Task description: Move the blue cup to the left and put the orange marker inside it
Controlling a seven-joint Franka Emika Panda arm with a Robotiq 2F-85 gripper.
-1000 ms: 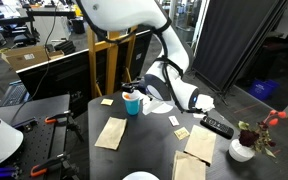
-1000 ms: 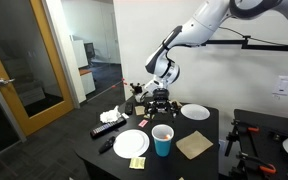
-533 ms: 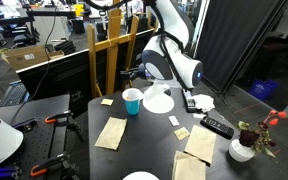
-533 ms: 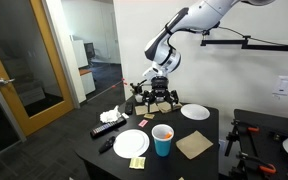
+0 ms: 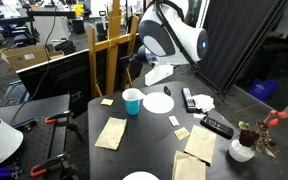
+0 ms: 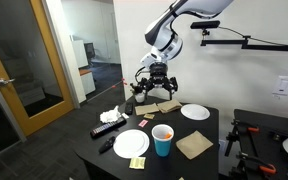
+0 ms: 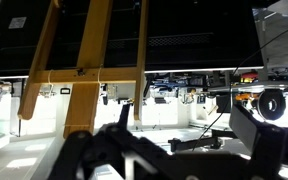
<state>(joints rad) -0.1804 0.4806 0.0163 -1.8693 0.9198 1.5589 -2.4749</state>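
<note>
My end effector [image 6: 154,82] hangs high above the dark surface [image 5: 149,132]. Its fingers are spread wide and hold nothing. In the wrist view the two dark fingers [image 7: 256,140] come in from the lower edge with only empty space between them. Behind them I see a wooden frame [image 7: 94,60] and the room, not the surface.

The blue cup [image 5: 132,101] stands upright on the surface, well apart from my end effector and below it. In an exterior view it is just beside a white plate [image 5: 158,102]. In an exterior view the cup [image 6: 162,141] stands near the front edge, between the same white plate [image 6: 131,143] and a brown napkin [image 6: 194,145]. At its mouth an orange colour shows, but it is too small for me to tell if this is the orange marker.

A black remote [image 5: 216,127] and a white vase with flowers [image 5: 242,150] lie further along the surface.
</note>
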